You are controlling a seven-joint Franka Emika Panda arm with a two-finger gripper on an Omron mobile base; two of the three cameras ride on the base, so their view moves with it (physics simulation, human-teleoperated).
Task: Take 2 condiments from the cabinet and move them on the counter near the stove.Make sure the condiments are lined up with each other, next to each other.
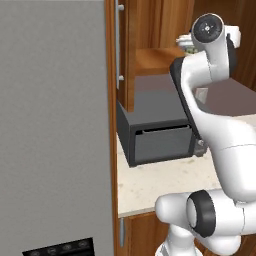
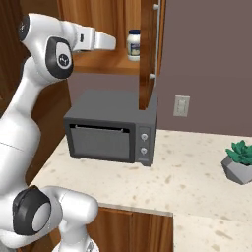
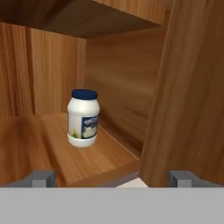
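Note:
One condiment, a white jar point(image 3: 83, 118) with a dark blue lid and pale label, stands upright on the wooden shelf point(image 3: 48, 148) inside the open brown cabinet point(image 2: 106, 15). The right base view has the same jar point(image 2: 133, 45) at the shelf's right end, beside the open cabinet door point(image 2: 147, 54). My gripper point(image 3: 113, 179) is open and empty, level with the shelf's front edge and short of the jar. My gripper point(image 2: 111, 42) hovers in front of the jar. Below lies the beige speckled counter point(image 2: 197, 167). The stove is out of view.
A dark grey microwave point(image 2: 110, 130) sits on the counter directly under the cabinet. The open door point(image 3: 192, 87) stands close on the gripper's right. A grey refrigerator point(image 1: 52, 125) fills the left. A potted plant point(image 2: 239, 160) and a wall outlet point(image 2: 181, 106) are at the right.

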